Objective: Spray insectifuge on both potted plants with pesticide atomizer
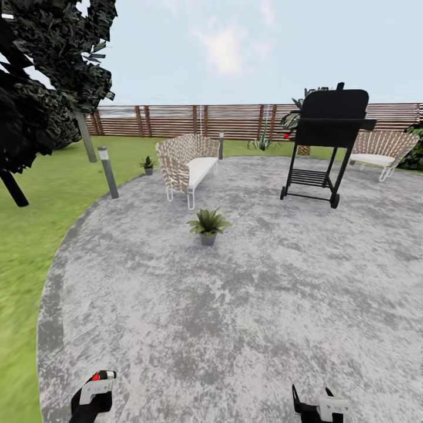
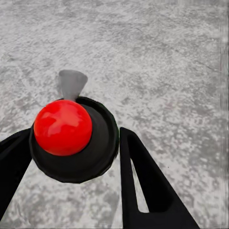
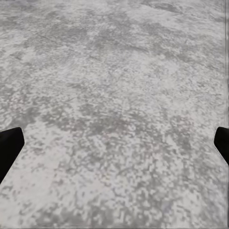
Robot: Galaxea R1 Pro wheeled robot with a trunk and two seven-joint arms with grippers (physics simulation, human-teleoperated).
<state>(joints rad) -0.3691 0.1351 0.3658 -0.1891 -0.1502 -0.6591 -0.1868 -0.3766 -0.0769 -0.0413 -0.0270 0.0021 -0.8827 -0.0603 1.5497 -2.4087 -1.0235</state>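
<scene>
My left gripper (image 1: 96, 385) sits at the bottom left of the head view, shut on the pesticide atomizer (image 1: 97, 376). In the left wrist view the atomizer's red top (image 2: 62, 127) and dark round body fill the space between the two black fingers (image 2: 143, 181). One potted plant (image 1: 208, 225) stands on the grey stone patio (image 1: 264, 282), straight ahead and several steps away. The other potted plant (image 1: 148, 165) sits farther off on the lawn, left of the bench. My right gripper (image 1: 314, 404) is low at the bottom right, open and empty above bare patio (image 3: 114, 95).
A woven bench (image 1: 188, 161) stands behind the nearer plant and a black grill (image 1: 329, 141) to its right, with a second woven chair (image 1: 382, 150) beyond. A grey bollard lamp (image 1: 108, 172) marks the patio's left edge. A brown slatted fence (image 1: 176, 120) closes the lawn; a dark tree (image 1: 41, 70) overhangs the left.
</scene>
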